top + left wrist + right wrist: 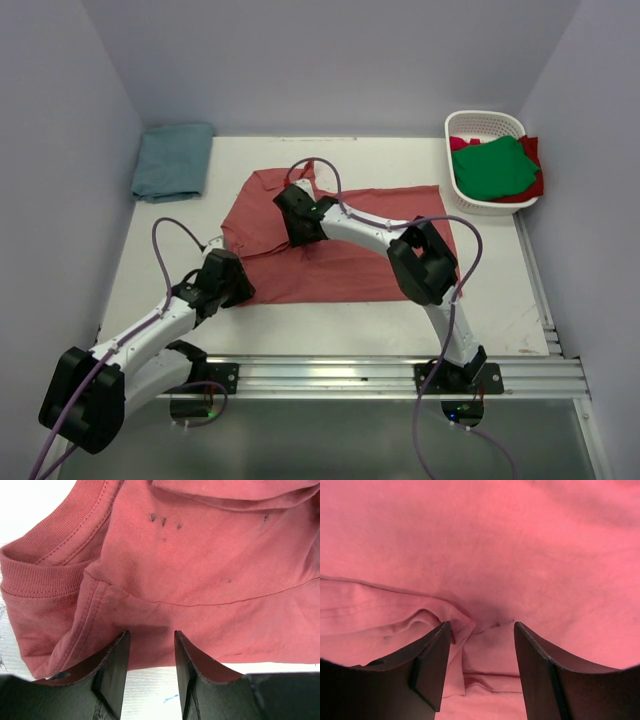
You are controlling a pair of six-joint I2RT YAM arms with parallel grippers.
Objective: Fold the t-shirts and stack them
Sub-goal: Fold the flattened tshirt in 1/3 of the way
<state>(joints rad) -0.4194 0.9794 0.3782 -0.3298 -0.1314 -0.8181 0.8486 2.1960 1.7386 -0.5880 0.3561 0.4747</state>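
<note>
Soft, even light fills the sharp overhead view; shadows are faint. The left wrist view's table [30,500] glares white. In the right wrist view a shadow darkens the red t-shirt [485,610] between 2 dim fingers [430,665].

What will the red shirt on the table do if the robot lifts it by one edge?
Probably flops and droops: the red shirt is soft cloth, already wrinkled between the right fingers. Likely light: its layers look thin.

No readable text, label, brand, number or sign anywhere in any of the views
</note>
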